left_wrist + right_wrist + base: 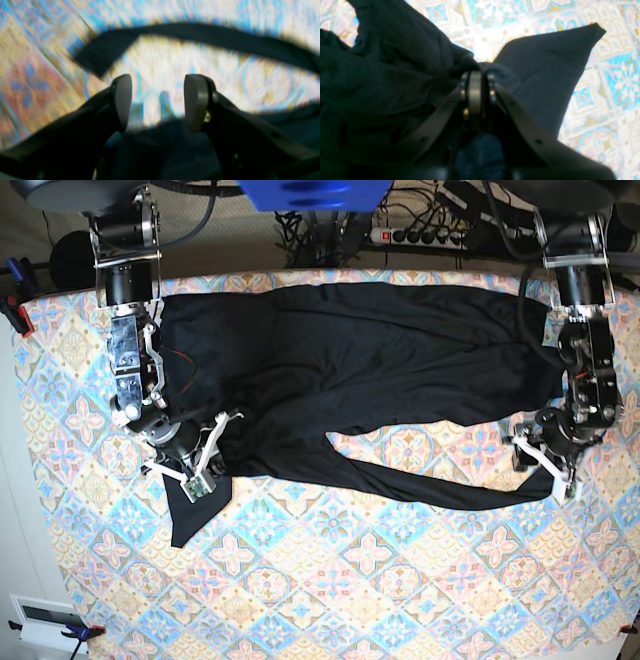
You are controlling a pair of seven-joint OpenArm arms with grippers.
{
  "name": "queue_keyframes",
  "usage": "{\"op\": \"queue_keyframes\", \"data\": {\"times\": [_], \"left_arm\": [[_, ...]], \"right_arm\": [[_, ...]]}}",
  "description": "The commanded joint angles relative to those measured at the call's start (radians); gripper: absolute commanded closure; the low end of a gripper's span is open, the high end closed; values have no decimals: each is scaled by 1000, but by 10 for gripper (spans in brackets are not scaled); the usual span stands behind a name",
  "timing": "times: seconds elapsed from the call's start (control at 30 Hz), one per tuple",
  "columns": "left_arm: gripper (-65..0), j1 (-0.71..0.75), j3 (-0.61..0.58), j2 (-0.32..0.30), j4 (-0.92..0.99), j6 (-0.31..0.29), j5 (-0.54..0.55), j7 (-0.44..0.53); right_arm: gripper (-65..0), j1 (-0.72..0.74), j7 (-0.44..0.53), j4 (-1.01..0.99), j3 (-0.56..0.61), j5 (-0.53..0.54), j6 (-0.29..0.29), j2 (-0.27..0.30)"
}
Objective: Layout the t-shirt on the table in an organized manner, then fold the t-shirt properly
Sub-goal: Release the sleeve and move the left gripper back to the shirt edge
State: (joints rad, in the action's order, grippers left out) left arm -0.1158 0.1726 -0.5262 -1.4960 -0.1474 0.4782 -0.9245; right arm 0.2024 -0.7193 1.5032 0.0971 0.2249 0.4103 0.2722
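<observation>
T-shirt fabric lies spread in a black mass across the far half of the patterned surface, and only your base view shows that whole layout: one long sleeve trails out toward the left arm's fingers, while a short dark flap hangs down just past the right arm's fingers.

Look at your left wrist view for what the overhead cannot tell you. The left gripper has its fingers spread apart, with bare tile pattern showing between them and nothing pinched. A narrow black band of the t-shirt arcs across the cloth beyond the fingertips, apart from them, and more dark fabric sits beneath and beside the finger bases. This view is blurred, so finer detail is lost.

Your right wrist view gives the opposite picture. The right gripper has its fingers pressed together, pinching a gathered bunch of the t-shirt at their tips. From that pinch a crumpled mass spreads to one side of the fingers, and a flat pointed flap lies on the surface to the other side.
</observation>
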Motion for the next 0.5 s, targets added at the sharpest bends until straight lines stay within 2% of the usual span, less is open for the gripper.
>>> {"op": "queue_keyframes", "data": {"times": [0.0,0.13,0.37,0.43,0.47], "left_arm": [[-314,9,12,-25,-13,6,-6,9],[-314,80,12,-25,-10,6,-13,17],[-309,112,-12,-18,36,6,-14,11],[-282,109,-60,-19,74,6,-14,9],[-246,109,-86,-24,79,6,-14,9]], "right_arm": [[0,35,27,18,-6,12,-3,9],[0,36,27,18,-6,12,-3,9],[0,36,27,20,-6,12,-3,9],[0,36,27,21,-6,12,-3,9],[0,36,27,24,-6,12,-3,9]]}}
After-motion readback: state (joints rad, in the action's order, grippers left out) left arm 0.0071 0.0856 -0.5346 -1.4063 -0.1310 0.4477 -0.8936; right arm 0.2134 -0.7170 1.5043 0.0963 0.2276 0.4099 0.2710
